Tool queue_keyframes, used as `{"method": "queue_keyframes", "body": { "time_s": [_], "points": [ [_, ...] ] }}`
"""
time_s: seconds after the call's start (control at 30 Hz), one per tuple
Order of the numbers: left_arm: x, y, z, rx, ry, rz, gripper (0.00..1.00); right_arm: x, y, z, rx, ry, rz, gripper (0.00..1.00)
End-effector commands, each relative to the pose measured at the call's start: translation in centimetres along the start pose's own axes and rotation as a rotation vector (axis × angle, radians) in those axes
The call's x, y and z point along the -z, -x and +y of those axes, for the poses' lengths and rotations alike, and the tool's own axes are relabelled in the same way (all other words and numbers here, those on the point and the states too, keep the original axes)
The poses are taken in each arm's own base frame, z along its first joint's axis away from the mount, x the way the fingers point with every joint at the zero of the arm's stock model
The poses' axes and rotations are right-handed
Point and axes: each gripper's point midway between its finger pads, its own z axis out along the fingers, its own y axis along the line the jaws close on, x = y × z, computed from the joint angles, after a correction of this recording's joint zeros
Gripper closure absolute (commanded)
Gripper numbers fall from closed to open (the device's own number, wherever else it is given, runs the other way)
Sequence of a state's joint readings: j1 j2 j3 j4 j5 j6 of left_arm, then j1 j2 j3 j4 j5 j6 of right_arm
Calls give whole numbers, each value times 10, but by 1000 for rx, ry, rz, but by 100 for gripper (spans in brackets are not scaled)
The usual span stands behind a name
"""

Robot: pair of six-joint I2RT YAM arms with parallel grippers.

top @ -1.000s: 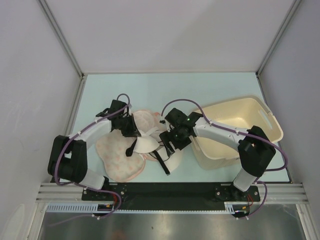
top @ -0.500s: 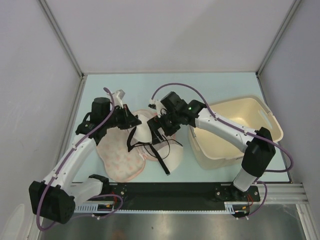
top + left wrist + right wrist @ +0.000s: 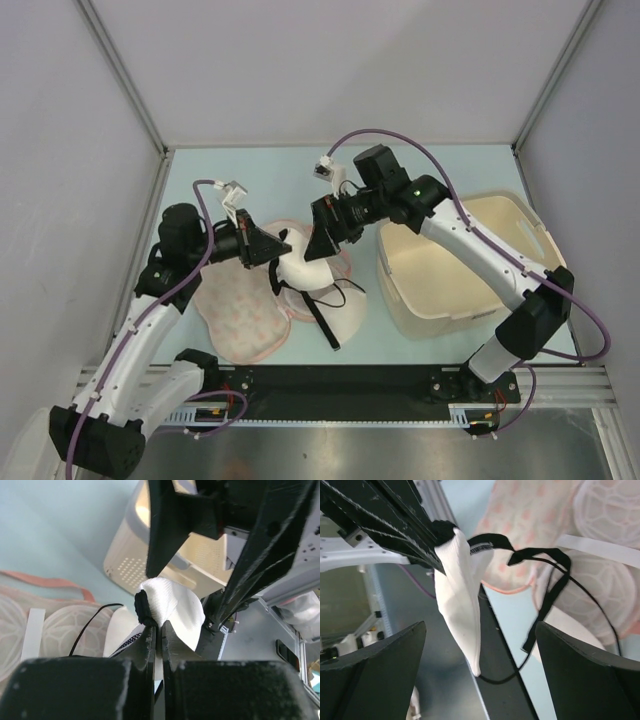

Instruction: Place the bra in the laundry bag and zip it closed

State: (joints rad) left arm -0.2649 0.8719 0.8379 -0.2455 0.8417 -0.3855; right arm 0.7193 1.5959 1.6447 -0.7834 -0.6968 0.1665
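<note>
Right gripper point(image 3: 318, 240) has let go and pulled up. Its fingers are spread wide now, holding nothing. Nearest me, the laundry bag point(image 3: 240, 325) lies spread on the table. The bra point(image 3: 300, 270) trails over the bag's right lobe, with one end lifted and pinched by its black edge in the tightly closed left gripper point(image 3: 157, 627). One hand carries it alone. I judge tucking it in comes next, with the zip not yet done.
</note>
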Motion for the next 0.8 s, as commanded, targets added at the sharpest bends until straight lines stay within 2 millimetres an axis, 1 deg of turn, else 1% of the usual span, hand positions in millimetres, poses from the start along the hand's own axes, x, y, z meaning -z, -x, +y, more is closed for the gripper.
{"method": "queue_keyframes", "body": {
  "time_s": [0.0, 0.07, 0.1, 0.17, 0.2, 0.27, 0.3, 0.37, 0.4, 0.43, 0.47, 0.53, 0.57, 0.6, 0.63, 0.67, 0.7, 0.73, 0.77],
  "points": [
    [8, 12, -32, -95, -136, -38, 100, 5, 10, 41, 12, 154, -48, 7],
    [10, 13, -36, -97, -145, -44, 100, 0, 11, 48, -1, 181, -49, 12],
    [11, 13, -38, -101, -155, -47, 100, -3, 10, 47, -11, 187, -42, 21],
    [15, 16, -47, -108, -180, -59, 100, -8, 8, 51, -24, 192, -28, 33],
    [16, 17, -50, -112, -185, -64, 100, -11, 8, 52, -30, 198, -18, 44],
    [20, 23, -57, -124, -194, -89, 100, -12, 4, 58, -38, 205, -1, 59],
    [21, 25, -60, -124, -195, -100, 100, -11, 4, 61, -40, 205, -3, 77],
    [25, 35, -66, -127, -186, -138, 74, -6, 4, 64, -49, 197, -22, 94],
    [27, 39, -67, -128, -174, -152, 60, -4, 5, 63, -53, 182, -31, 100],
    [30, 47, -72, -137, -167, -176, 37, 3, 7, 65, -45, 164, -55, 100],
    [35, 54, -77, -154, -157, -211, 29, 8, 9, 62, -60, 143, -67, 100],
    [44, 65, -89, -173, -153, -258, 17, 21, 16, 64, -59, 117, -106, 100],
    [48, 70, -90, -173, -134, -284, 15, 31, 19, 68, -56, 111, -127, 100],
    [55, 74, -96, -188, -127, -315, 14, 38, 23, 69, -63, 105, -143, 100],
    [62, 83, -102, -201, -114, -350, 12, 43, 26, 73, -53, 103, -156, 100],
    [66, 85, -102, -191, -85, -363, 11, 54, 32, 82, -39, 101, -173, 100],
    [74, 97, -96, -183, -6, -436, 11, 59, 34, 87, -32, 102, -182, 100],
    [86, 111, -98, -194, 58, -498, 11, 64, 37, 93, -24, 103, -193, 100],
    [92, 109, -85, -142, 149, -509, 11, 73, 44, 103, -7, 112, -214, 100]
  ]
}}
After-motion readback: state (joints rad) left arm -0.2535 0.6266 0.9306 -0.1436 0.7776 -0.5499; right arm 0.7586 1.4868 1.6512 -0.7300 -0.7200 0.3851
